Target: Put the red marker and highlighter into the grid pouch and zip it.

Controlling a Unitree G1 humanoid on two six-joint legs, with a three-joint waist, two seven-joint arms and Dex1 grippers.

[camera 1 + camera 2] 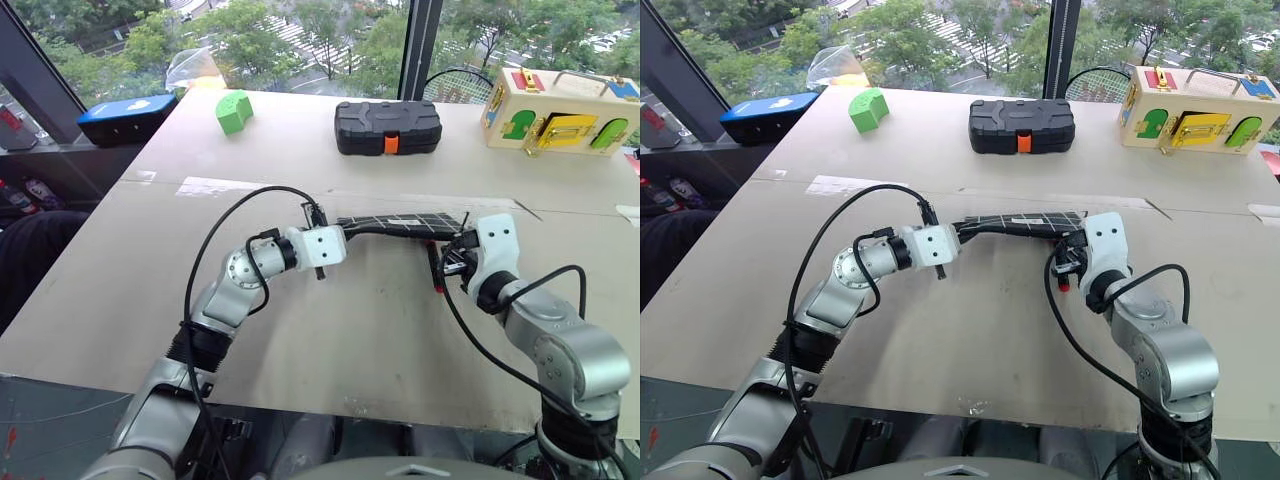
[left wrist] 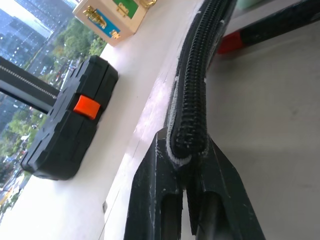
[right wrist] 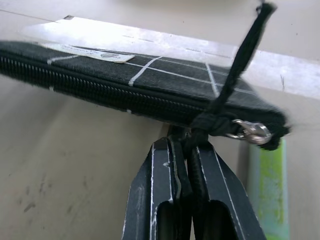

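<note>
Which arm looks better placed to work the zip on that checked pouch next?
Right: the right pincer is shut on the zip cord at its end of the pouch, so it can likely slide the zip. The left pincer pinches the other end, steadying it.

Both arms reach forward, elbows bent, wrists angled inward toward each other. Left end effector (image 1: 335, 238) clamped tight; right end effector (image 1: 450, 262) likewise closed, tilted slightly downward.

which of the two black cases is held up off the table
The grid pouch, soft with white lines, pinched between both pincers. The black hard case with the orange latch sits on the far table.
</note>
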